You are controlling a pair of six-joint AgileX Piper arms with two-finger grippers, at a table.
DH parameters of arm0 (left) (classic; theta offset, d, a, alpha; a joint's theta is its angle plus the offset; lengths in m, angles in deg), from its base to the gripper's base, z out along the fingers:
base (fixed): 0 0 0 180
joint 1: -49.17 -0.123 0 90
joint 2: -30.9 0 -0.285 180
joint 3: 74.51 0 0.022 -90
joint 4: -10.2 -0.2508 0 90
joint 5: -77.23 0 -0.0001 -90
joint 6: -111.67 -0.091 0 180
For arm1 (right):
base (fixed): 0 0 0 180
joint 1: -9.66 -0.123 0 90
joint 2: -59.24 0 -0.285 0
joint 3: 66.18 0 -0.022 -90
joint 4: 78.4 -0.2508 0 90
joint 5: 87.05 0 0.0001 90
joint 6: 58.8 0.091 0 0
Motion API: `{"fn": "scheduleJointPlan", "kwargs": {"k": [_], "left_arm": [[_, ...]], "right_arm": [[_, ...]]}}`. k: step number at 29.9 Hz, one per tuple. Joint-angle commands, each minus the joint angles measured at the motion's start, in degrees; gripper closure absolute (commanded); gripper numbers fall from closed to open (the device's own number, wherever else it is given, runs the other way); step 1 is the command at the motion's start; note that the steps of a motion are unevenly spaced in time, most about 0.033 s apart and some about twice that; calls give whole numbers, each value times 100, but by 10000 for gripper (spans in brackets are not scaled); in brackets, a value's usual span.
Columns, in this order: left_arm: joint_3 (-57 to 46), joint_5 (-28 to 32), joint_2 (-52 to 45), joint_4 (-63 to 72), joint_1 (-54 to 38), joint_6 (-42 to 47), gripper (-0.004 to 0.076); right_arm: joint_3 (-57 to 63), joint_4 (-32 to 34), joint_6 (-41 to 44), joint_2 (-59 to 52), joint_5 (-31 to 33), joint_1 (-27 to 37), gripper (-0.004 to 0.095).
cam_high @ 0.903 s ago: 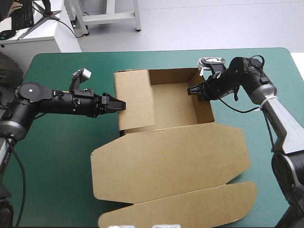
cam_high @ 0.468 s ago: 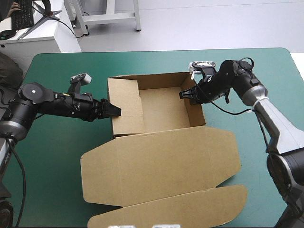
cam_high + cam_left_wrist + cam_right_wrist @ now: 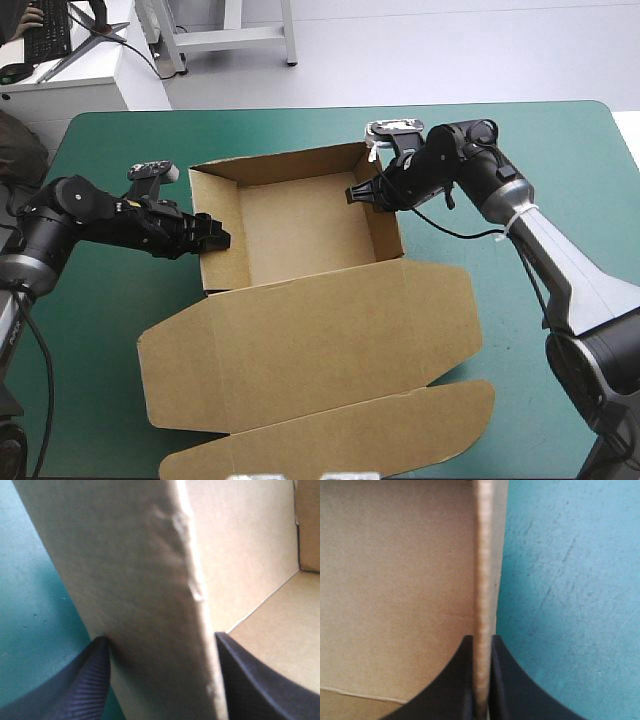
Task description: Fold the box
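Observation:
The brown box [image 3: 300, 225] stands as an open tray on the teal-green cover, its walls raised. Its lid [image 3: 310, 345] lies flat toward the near edge, with a long flap [image 3: 350, 435] beyond it. My left gripper [image 3: 218, 238] is closing on the tray's left wall, one finger inside and one outside. In the left wrist view that wall [image 3: 150, 595] stands in the gap between my fingers [image 3: 85, 685]. My right gripper [image 3: 356, 194] is shut on the right wall's top edge. In the right wrist view the wall's edge [image 3: 484, 570] runs straight out from my gripper [image 3: 481, 680].
The lid's long flap reaches the table's near edge. The teal-green cover [image 3: 560, 160] shows widest to the right of the box and along the left side [image 3: 90, 320]. The right arm's cable hangs beside the tray's right wall.
My right gripper has carried the box leftward and turned it slightly. The panel that lay over the tray's left part earlier now stands as part of the left wall.

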Motion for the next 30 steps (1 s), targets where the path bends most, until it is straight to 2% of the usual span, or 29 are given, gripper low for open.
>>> {"fn": "scheduleJointPlan", "kwargs": {"k": [1,5,15,17,21,26,30], "left_arm": [[143,116,-216,189,30,192,304],[143,63,-216,86,30,261,317],[143,36,-206,-585,40,645,447],[143,36,-206,-683,40,681,518],[143,5,-206,-913,40,694,736],[143,17,-206,-1576,61,1235,734],[143,-110,-206,-2825,333,1831,734]], "right_arm": [[-253,114,358,-328,-48,-170,920],[-253,340,557,-328,74,-183,921],[-253,328,736,-328,170,-222,921],[-253,316,750,-328,219,-222,920],[-253,316,750,-328,281,-222,920],[-253,289,770,-325,286,-222,921],[-242,280,814,-275,309,-232,920]]}}
